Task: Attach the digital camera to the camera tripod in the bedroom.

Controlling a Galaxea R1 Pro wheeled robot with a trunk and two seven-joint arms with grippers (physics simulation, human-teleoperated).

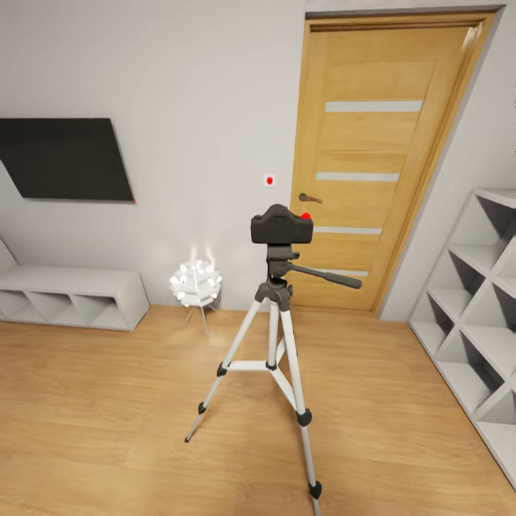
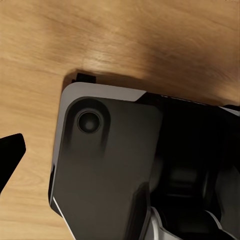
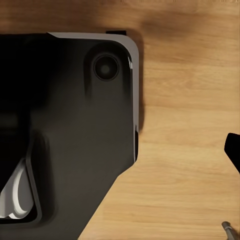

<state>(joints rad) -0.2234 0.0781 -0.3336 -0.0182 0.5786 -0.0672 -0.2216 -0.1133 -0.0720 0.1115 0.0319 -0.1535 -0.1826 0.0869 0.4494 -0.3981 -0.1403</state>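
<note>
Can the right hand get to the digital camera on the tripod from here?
Probably not yet. The digital camera sits on the camera tripod out on the open floor with nothing around it, but the right wrist view looks down at the robot's base.

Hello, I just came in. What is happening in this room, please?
Nothing is being handled right now. The digital camera sits on top of the camera tripod, which stands on the wood floor in front of the oak door. From the head view, the camera looks mounted. Both wrist views look down at the robot's dark base and the floor.
</note>
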